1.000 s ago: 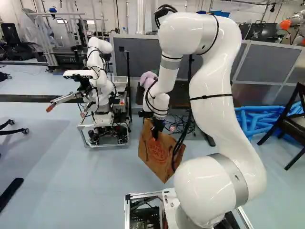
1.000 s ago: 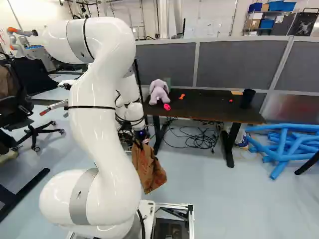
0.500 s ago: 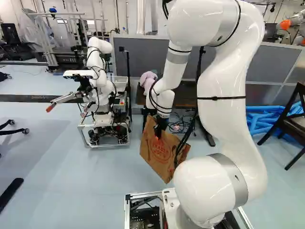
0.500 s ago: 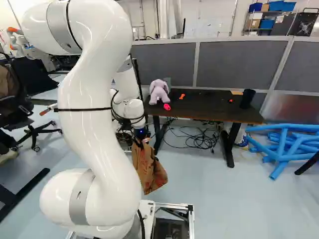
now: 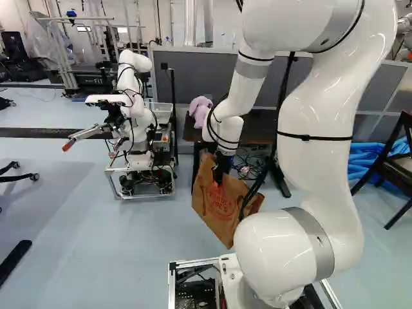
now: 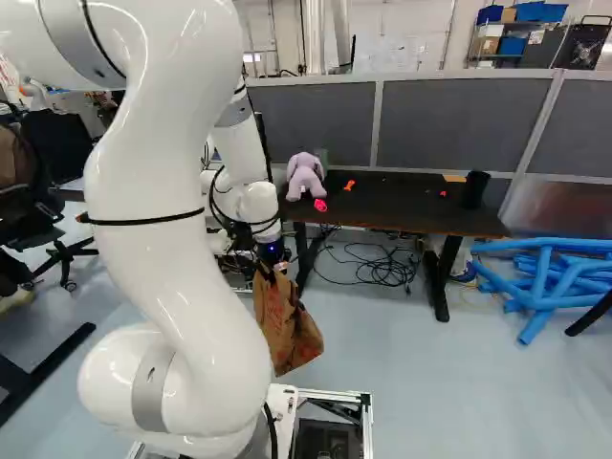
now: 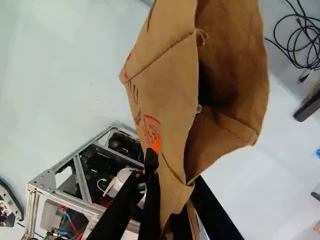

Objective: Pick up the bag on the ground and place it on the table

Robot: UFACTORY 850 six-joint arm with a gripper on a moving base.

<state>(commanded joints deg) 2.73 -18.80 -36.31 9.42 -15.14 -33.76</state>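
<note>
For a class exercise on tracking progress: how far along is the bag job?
Apparently done: grasp and lift; the gripper is shut on the brown bag, which hangs tilted. In hand: the carry, bag lower than the tabletop. Left: raising it over, setting down, letting go.

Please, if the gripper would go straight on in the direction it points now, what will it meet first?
Most likely the floor: the gripper points roughly downward, and the paper bag it holds would probably touch there first. The gap below is hard to judge.

The arm (image 5: pixel 318 109) has drawn back, shifting the bag (image 5: pixel 220 205) slightly.
</note>
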